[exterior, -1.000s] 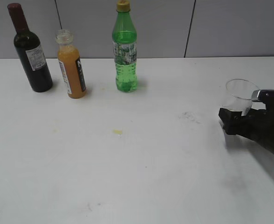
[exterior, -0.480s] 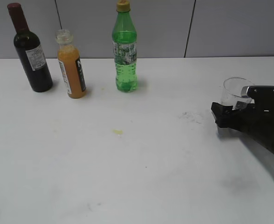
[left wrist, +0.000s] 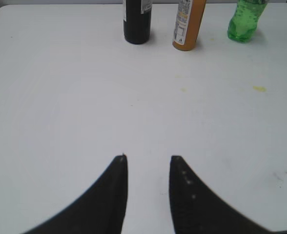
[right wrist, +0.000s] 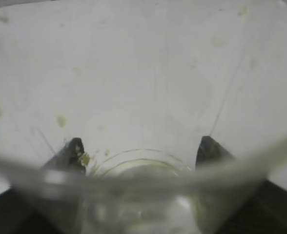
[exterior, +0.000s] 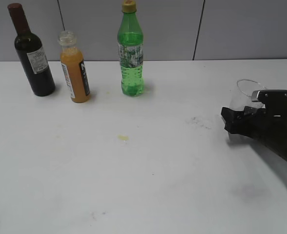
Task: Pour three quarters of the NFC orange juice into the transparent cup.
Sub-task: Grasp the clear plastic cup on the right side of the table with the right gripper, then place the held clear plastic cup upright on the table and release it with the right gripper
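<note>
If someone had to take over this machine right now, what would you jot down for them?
Right end effector: closed around the transparent cup, at the table's right side; cup looks empty and tilted.
Left end effector: open, holding nothing, hovering over bare table.
NFC orange juice: upright, uncapped, nearly full, far left between the wine bottle and the green bottle.
Done: cup grasped.
Left: pick up the juice, pour about three quarters into the cup.
</note>
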Controlling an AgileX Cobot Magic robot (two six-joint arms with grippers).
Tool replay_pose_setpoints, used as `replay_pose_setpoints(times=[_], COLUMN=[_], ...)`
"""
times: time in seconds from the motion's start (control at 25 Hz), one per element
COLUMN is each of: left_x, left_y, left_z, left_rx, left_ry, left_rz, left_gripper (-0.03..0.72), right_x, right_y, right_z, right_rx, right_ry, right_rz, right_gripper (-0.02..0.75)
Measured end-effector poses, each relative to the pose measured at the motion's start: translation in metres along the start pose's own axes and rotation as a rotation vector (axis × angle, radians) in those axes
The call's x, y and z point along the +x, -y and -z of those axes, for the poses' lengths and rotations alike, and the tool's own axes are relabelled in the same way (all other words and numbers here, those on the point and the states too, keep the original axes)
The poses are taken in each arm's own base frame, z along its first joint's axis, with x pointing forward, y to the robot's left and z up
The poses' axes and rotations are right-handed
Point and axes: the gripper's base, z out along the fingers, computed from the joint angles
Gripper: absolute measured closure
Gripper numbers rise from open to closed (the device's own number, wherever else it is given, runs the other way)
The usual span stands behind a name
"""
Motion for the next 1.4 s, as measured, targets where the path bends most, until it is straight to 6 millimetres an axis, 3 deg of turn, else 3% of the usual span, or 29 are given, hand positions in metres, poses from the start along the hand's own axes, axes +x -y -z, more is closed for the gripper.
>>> replay_pose_setpoints(times=[0.2,0.4,0.56,0.76,1.12,1.4], left_x=[0.0,0.0,0.0,0.0,0.0,0.0], left_y=[0.0,0.0,0.0,0.0,0.0,0.0], left_z=[0.0,0.0,0.0,0.0,0.0,0.0], left_rx=[0.0,0.0,0.0,0.0,0.001,0.001], left_ry=[0.0,0.0,0.0,0.0,0.0,0.0], left_rz=[0.0,0.0,0.0,0.0,0.0,0.0], left_gripper=[0.449,0.449,0.449,0.449,0.449,0.449], right_x=[-0.021,-0.042,-0.037,-0.032,-0.032,-0.042], right_y=[-0.006,-0.03,-0.049,-0.071,-0.16,-0.205], right_z=[0.002,0.011,0.02,0.027,0.029,0.013], right_rx=[-0.054,-0.31,-0.551,-0.725,-0.953,-0.99], right_ry=[0.056,0.108,0.072,0.045,0.086,0.115], right_rz=[0.07,0.197,0.249,0.306,0.369,0.453], right_gripper=[0.21,0.21,0.21,0.21,0.21,0.211])
